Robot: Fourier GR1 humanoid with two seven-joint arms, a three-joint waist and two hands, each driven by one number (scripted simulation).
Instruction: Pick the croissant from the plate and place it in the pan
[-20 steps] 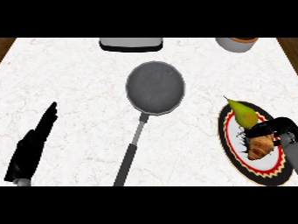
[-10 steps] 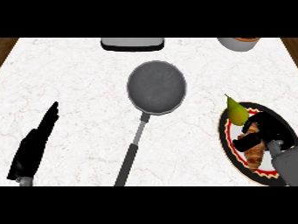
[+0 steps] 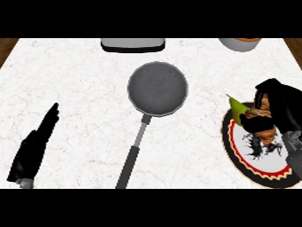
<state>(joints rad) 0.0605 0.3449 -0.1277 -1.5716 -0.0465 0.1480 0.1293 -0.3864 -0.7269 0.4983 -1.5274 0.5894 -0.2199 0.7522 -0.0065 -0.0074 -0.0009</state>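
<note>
At the top edge, a grey box-like thing (image 3: 132, 44) and a round bowl or pot (image 3: 240, 43) are cut off, so it is hard to say what they are. The plate (image 3: 245, 153) sits at the right side of the white counter (image 3: 81, 80), and part of its black rim with a red and white zigzag edge is hidden under the right hand (image 3: 285, 108) and its grey arm. A green, pointed thing (image 3: 237, 105) pokes out at the plate's top edge — only its tip shows.

The right hand is curled round the croissant (image 3: 264, 124). The brown croissant shows between thumb and fingers, over the plate's upper part. Whether it touches the plate is hard to tell.

The pan (image 3: 157, 88) lies to the left, well apart from the plate — its long handle points down.

The left hand (image 3: 35, 144) rests at the lower left with straight fingers, holding nothing.
</note>
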